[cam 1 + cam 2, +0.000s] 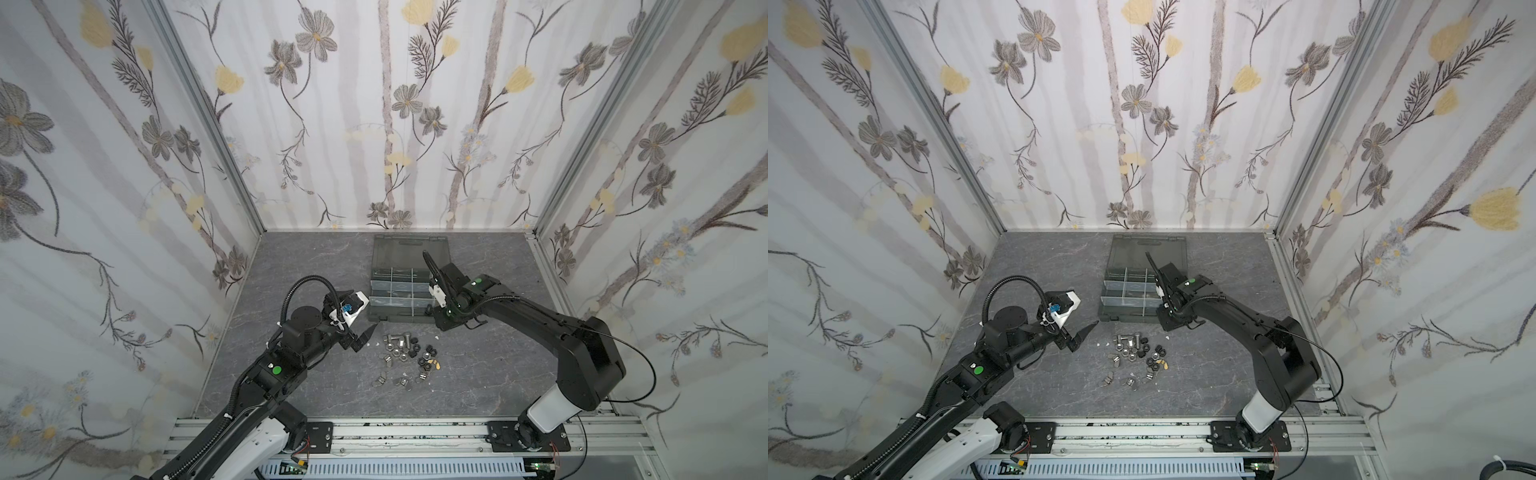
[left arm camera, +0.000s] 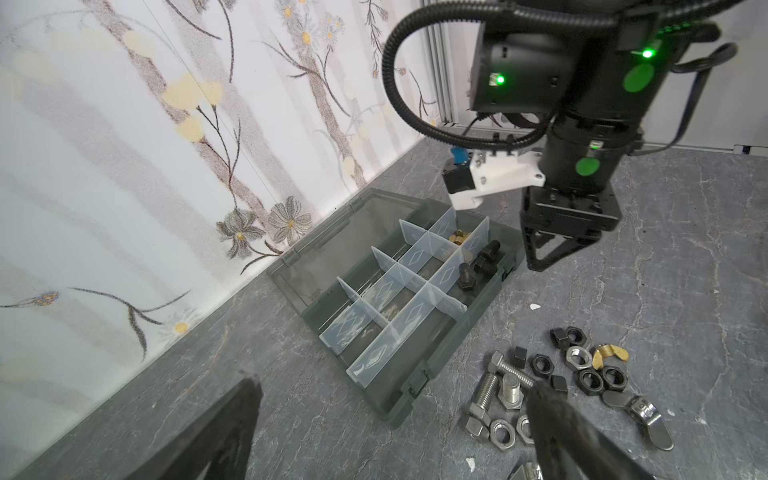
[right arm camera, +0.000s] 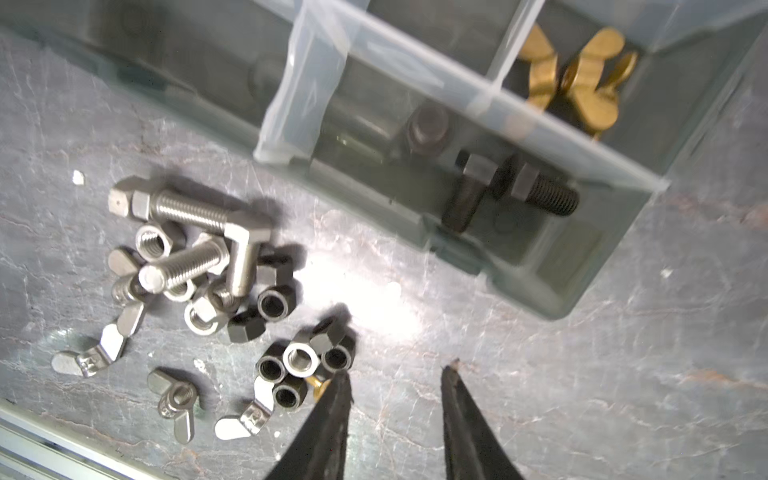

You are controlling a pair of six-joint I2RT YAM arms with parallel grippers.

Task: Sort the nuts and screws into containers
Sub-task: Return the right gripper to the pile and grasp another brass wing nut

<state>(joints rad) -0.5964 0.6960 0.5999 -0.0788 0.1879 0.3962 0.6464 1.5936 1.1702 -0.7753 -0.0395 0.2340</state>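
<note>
Two pincers, both empty. Lower left of centre: left gripper (image 1: 363,338), jaws wide apart. Mid-frame: loose screws (image 1: 395,338) and nuts (image 1: 424,358) heaped on the table (image 1: 311,257), just below the containers (image 1: 399,316). Upper right of the heap: right gripper (image 3: 397,369), jaws parted, nothing between. Best to take one edge piece per grab and match what the containers already hold.
</note>
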